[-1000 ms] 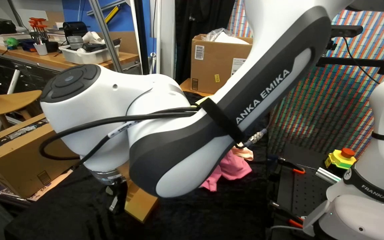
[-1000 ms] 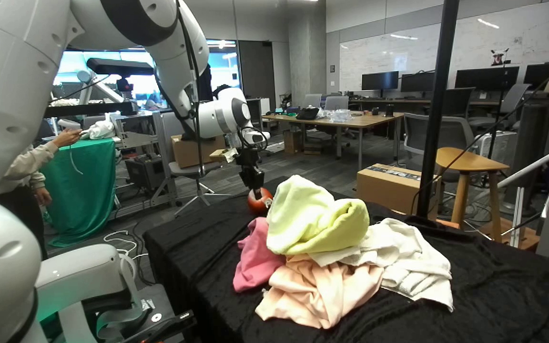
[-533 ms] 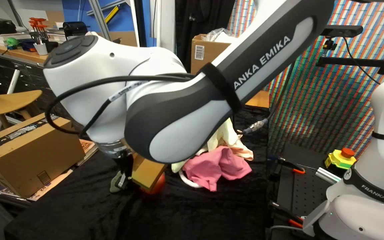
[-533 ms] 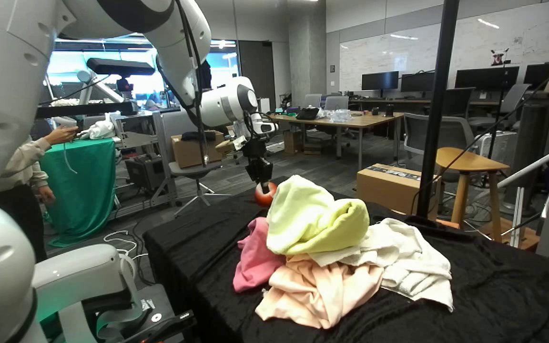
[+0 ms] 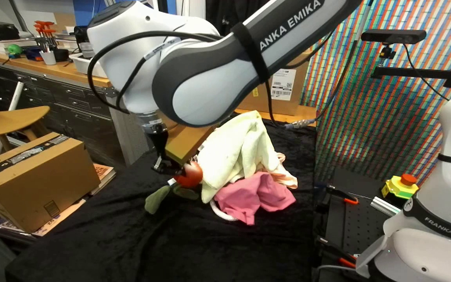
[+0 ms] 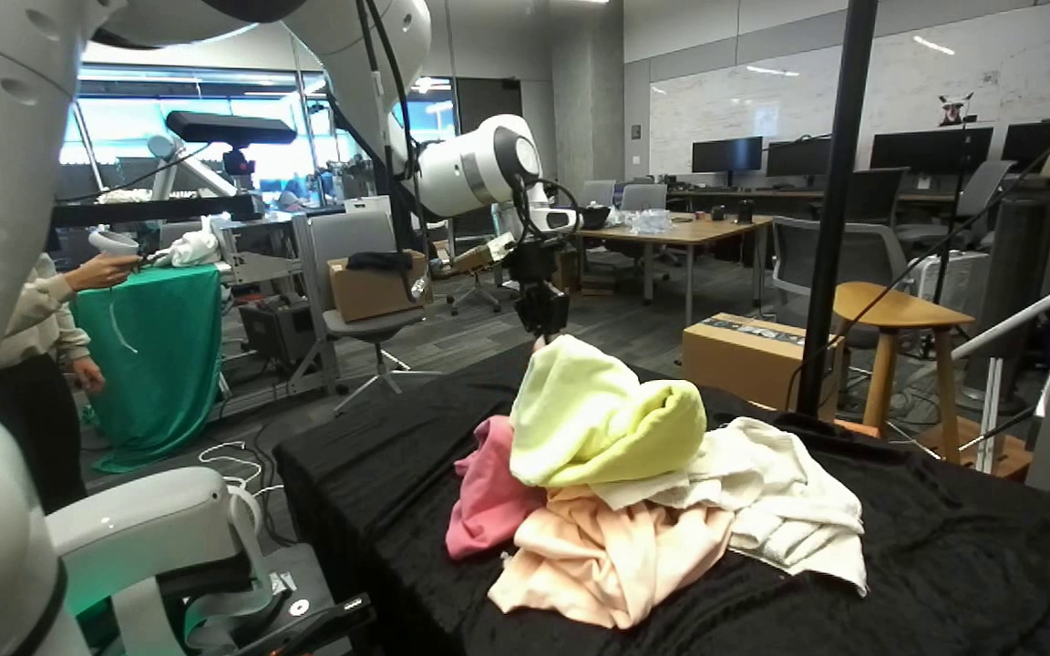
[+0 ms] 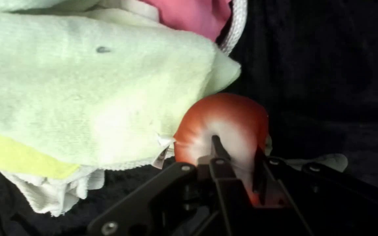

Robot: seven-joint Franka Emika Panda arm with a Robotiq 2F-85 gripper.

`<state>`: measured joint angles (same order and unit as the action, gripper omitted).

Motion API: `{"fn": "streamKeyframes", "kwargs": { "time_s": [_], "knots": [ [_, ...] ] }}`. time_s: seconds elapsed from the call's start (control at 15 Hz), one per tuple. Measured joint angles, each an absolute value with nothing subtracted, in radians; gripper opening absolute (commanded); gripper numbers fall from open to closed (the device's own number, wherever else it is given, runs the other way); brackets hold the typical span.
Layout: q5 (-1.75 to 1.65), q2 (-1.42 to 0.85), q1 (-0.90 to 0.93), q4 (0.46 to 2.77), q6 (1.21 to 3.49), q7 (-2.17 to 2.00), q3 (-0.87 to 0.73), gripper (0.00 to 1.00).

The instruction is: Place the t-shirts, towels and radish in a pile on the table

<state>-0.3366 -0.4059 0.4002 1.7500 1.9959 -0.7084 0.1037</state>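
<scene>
My gripper [image 7: 238, 144] is shut on the red-orange radish [image 7: 225, 106], one finger on the pale patch of its skin. In an exterior view the radish [image 5: 191, 177] hangs from the gripper [image 5: 172, 169] right beside the pale yellow towel [image 5: 229, 154], its green leaves [image 5: 156, 200] drooping below. In another exterior view that towel [image 6: 580, 410] hides nearly all the radish. The pile also has a pink cloth [image 6: 490, 497], a peach cloth [image 6: 612, 560] and a white towel [image 6: 780, 497]; which are t-shirts I cannot tell. Black cloth covers the table [image 6: 972, 556].
A black pole [image 6: 835, 210] rises at the table's edge. A cardboard box [image 5: 41, 188] stands beside the table, and a taller box [image 5: 284, 88] is behind the pile. A white arm [image 5: 433, 235] stands across from it.
The arm has risen and shifted toward the pile, with the radish moving along in the gripper. Leaves hidden earlier now show in an exterior view. The cloths have stayed in place.
</scene>
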Motion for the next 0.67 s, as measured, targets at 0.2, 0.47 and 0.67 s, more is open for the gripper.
{"fn": "streamKeyframes", "kwargs": {
  "time_s": [0.2,0.47,0.67],
  "knots": [
    [-0.332,-0.392,0.343,1.751,1.982,-0.698,0.083,0.09],
    [-0.329,-0.363,0.273,1.766,1.969,-0.694,0.048,0.09],
    [-0.329,-0.318,0.233,1.791,1.955,-0.694,0.026,0.09]
  ]
}}
